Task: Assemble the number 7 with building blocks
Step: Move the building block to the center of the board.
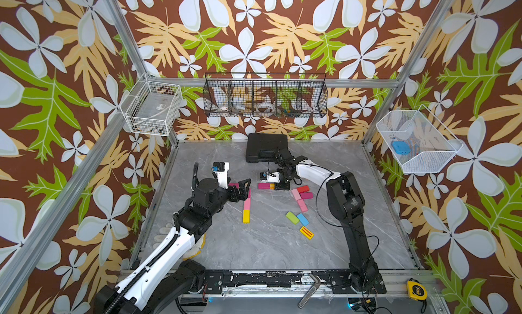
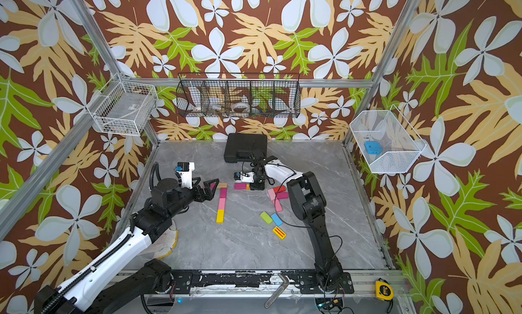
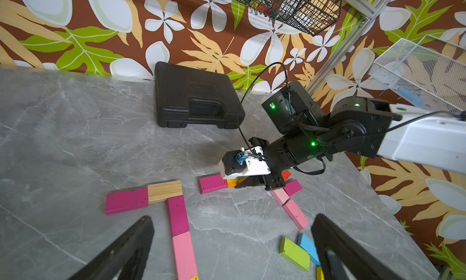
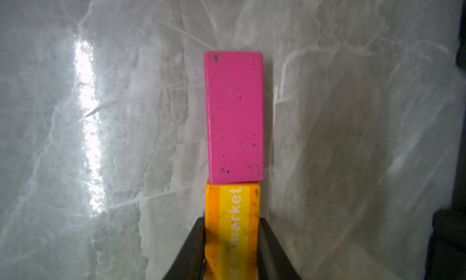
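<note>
Pinching a flat orange yellow-striped block (image 4: pixel 232 203) with the right gripper (image 4: pixel 231 219), on the grey marble table (image 4: pixel 100 165) against a magenta block (image 4: pixel 235 117), left gripper (image 3: pixel 233 217) spread wide; next, probably sliding the right gripper along the block

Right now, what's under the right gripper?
An orange block with a yellow stripe, held in the right gripper, its end touching a magenta block on the table. The gripper covers the orange block's other end.

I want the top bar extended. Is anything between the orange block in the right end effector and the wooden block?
Yes: a magenta block butts against the end of the orange block, toward the wooden block; beyond it, bare table.
</note>
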{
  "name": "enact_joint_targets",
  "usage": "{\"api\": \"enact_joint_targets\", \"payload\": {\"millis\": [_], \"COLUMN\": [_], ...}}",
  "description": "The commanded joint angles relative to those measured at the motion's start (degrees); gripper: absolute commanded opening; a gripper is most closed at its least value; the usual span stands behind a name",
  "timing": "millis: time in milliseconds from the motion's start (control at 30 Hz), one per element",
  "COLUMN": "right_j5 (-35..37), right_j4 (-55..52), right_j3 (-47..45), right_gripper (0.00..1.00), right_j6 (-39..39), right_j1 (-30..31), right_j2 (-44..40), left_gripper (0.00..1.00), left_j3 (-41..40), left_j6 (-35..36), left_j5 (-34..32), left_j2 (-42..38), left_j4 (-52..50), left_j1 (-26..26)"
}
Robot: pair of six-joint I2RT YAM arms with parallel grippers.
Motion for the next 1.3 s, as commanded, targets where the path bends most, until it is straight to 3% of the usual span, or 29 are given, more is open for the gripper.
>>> {"api": "enact_joint_targets", "payload": {"millis": [0,667,967,1100,1267], "right_j5": [1.1,4.1,4.5,2.9,-2.4], "right_j4": [-5.2,-3.7,-3.4,0.4,12.8], "right_j3": [-0.5,-1.3,-2.1,-5.3,-16.3], "right_gripper": [0.32,0.49,0.5,0.57,0.61], "right_j6": [0.0,0.7,0.9,2.2,6.8], "right_j1": [0.5,0.4,0.3,0.3,0.1], "right_j2": [1.4,1.0,0.4,-3.1,-13.1], "left_gripper": [1.0,1.0,1.0,1.0,1.0], "left_j3": [0.0,0.5,0.4,0.4,1.1], "left_j6": [0.4,0.4,0.4,0.2,0.1], "left_j5": [-0.1,0.2,0.2,0.2,-1.0], "left_j2": [-0.2,-0.2,-0.6,-0.4,-0.3], "left_j4": [1.1,0.8,0.8,0.9,-0.4], "left_j1": [0.0,0.0,0.0,0.0,0.0]}}
